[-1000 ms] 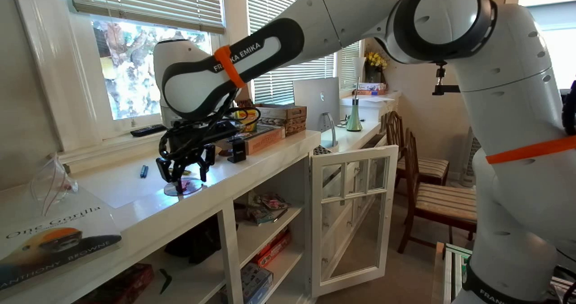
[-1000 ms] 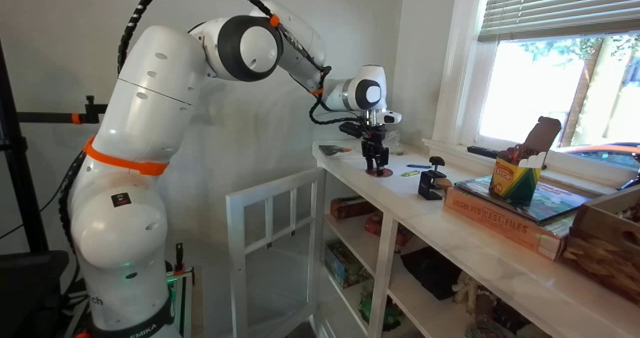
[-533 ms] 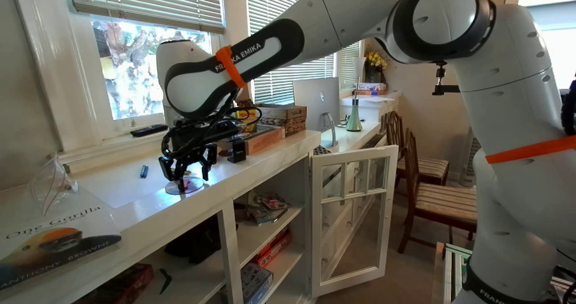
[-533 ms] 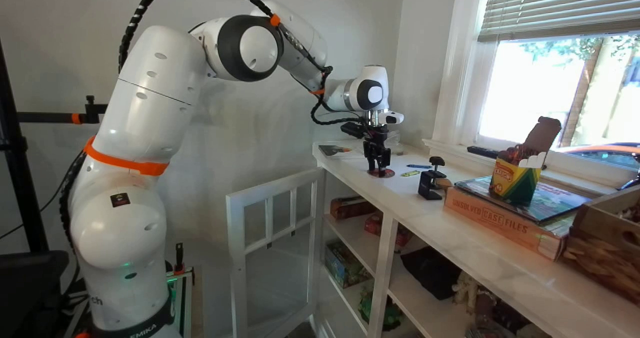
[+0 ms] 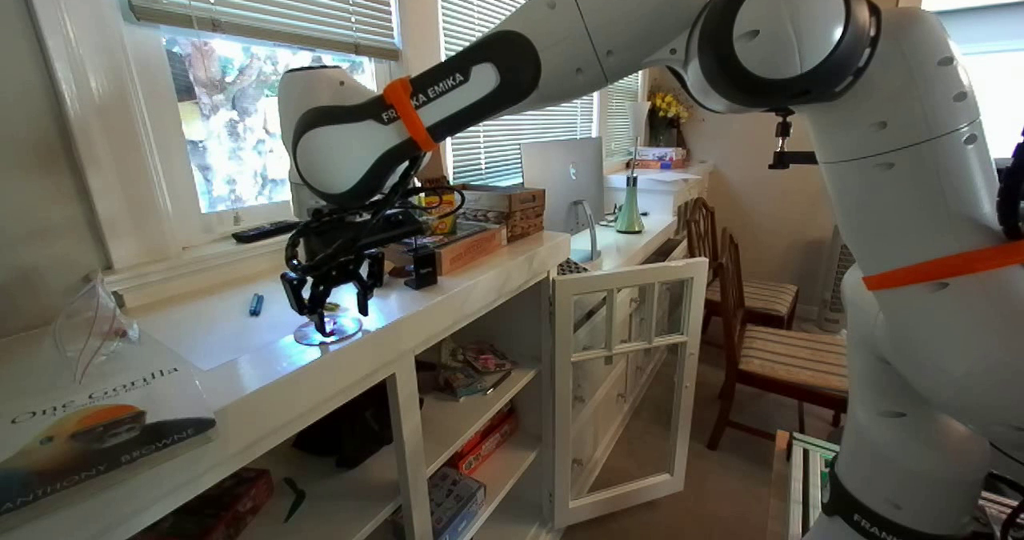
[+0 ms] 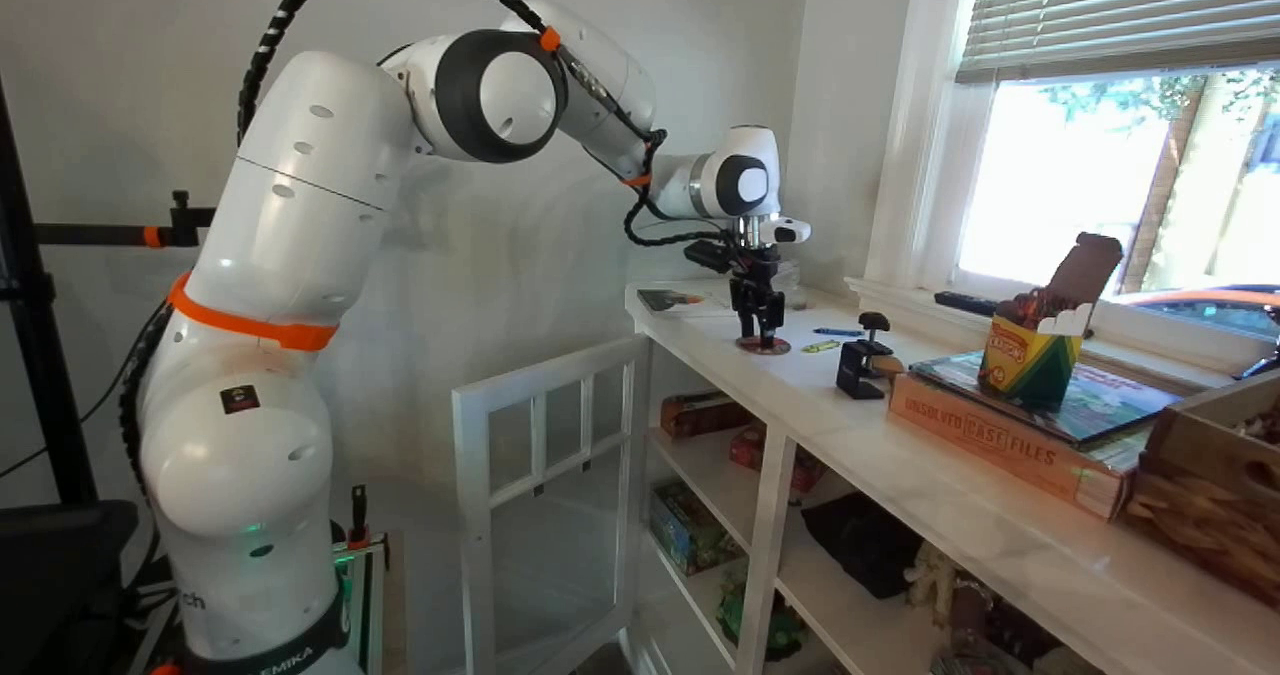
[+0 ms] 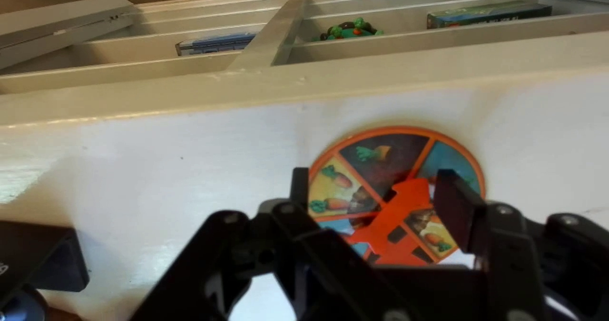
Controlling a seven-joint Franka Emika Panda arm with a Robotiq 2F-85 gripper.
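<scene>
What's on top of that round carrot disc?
A red piece sits on the disc. The red piece covers whatever's beneath; in the wrist view, the gripper hides some edge.

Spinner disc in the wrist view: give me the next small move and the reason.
Perhaps shift the tool slightly so its nearer finger nudges the orange-red pointer: in the wrist view it shows on the spinner disc between parted jaws, closer to that finger; contact is unclear.

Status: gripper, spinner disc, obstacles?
Gripper open. Spinner disc right below, contact unclear; red arrow between jaws in wrist view. Yellow crayon, black clamp nearby, both off the disc.
</scene>
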